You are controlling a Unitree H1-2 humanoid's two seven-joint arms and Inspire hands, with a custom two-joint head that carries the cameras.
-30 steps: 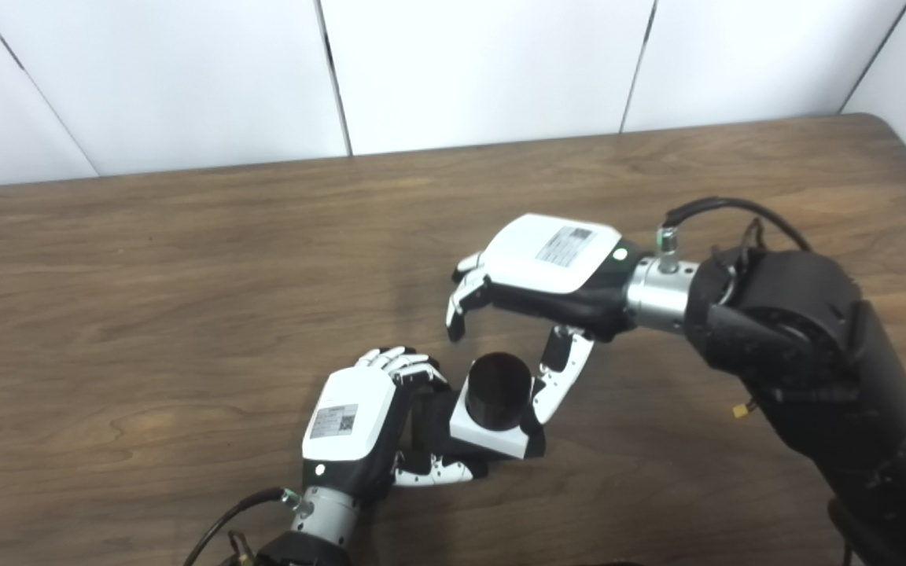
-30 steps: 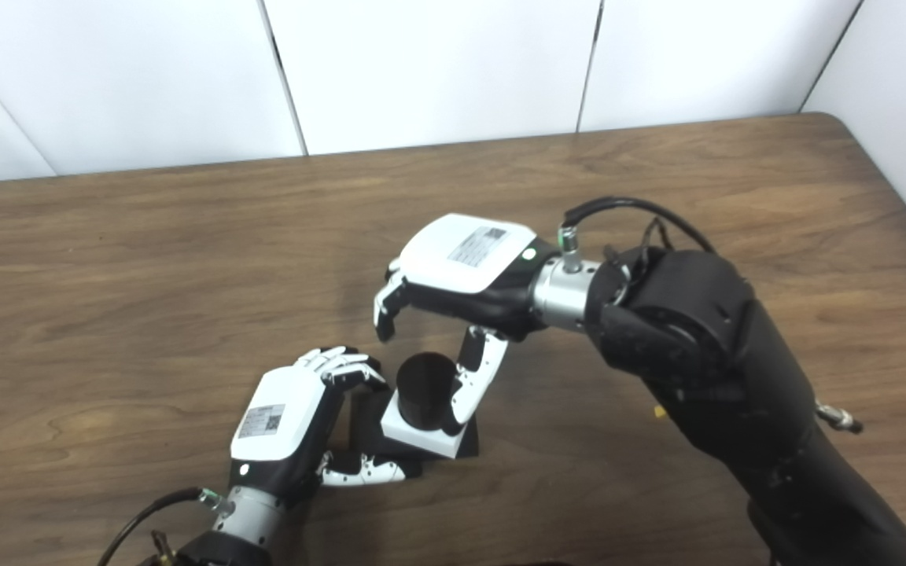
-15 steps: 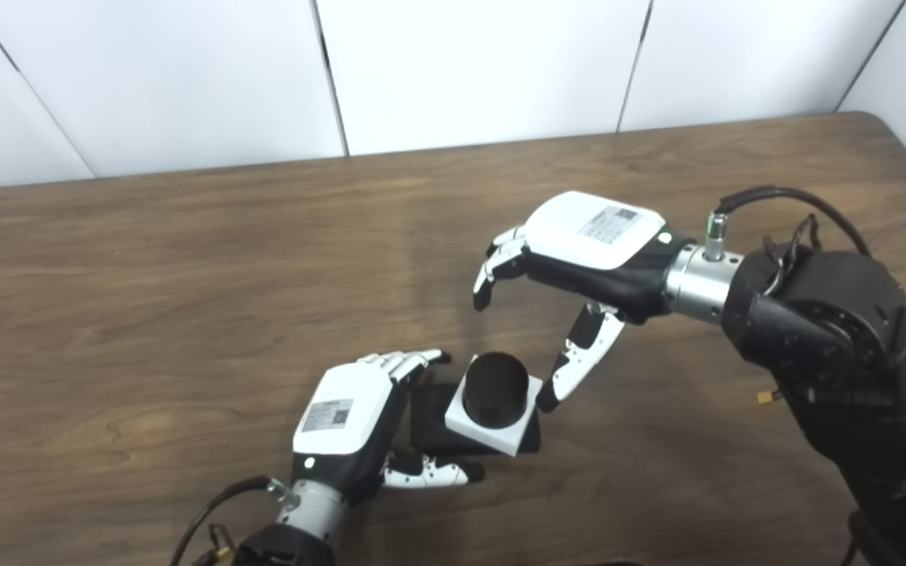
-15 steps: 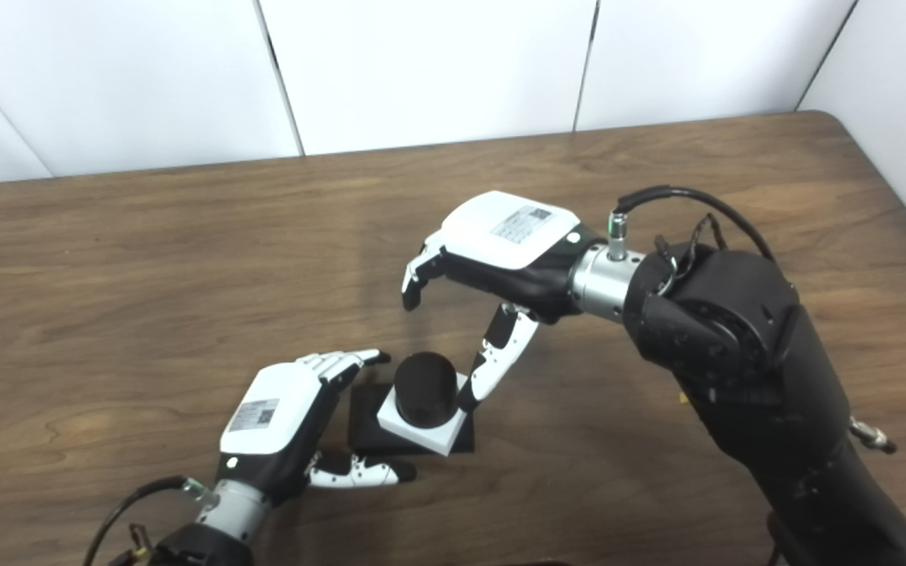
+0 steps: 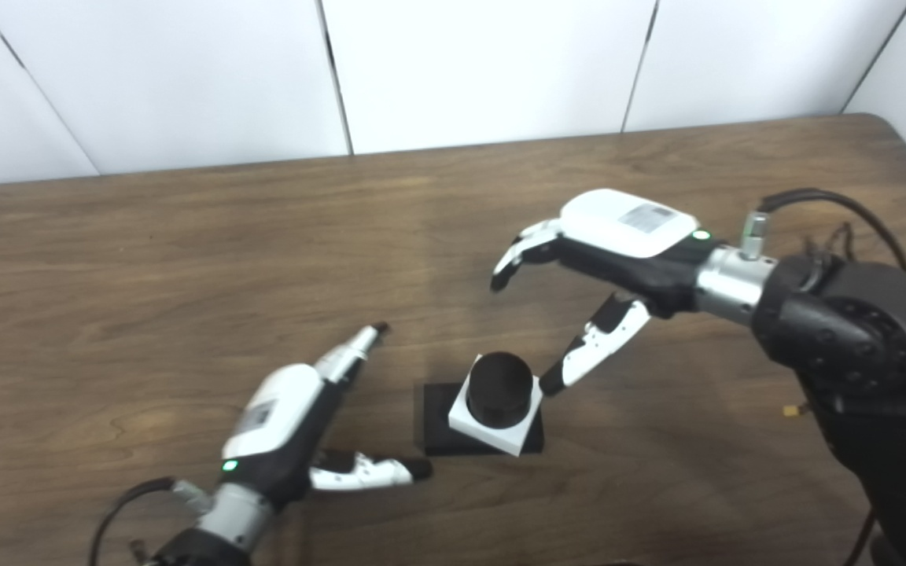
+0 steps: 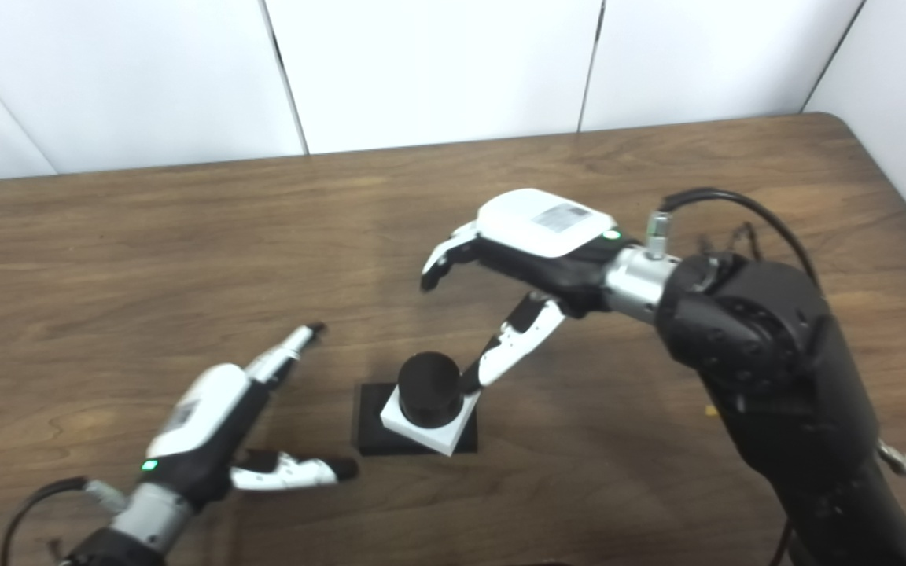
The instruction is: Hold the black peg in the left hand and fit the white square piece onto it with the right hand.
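Observation:
The black peg [image 5: 499, 387] stands upright on its flat black base [image 5: 437, 424] on the wooden table. The white square piece [image 5: 478, 425] sits around the peg, turned a little askew over the base. My left hand [image 5: 296, 413] is open and empty, to the left of the base and apart from it, fingers stretched toward the back. My right hand [image 5: 602, 259] is open and empty, raised behind and to the right of the peg, with its thumb [image 5: 591, 355] pointing down close to the peg's right side.
The wooden table [image 5: 146, 275] runs to a white panelled wall at the back and ends in a rounded corner [image 5: 882, 126] at the far right. The right arm [image 5: 870, 369] fills the lower right.
My left hand has let go of the base, opened and drawn back to the left. My right hand has lifted and pulled away to the right. The peg with the white piece stays on the table.

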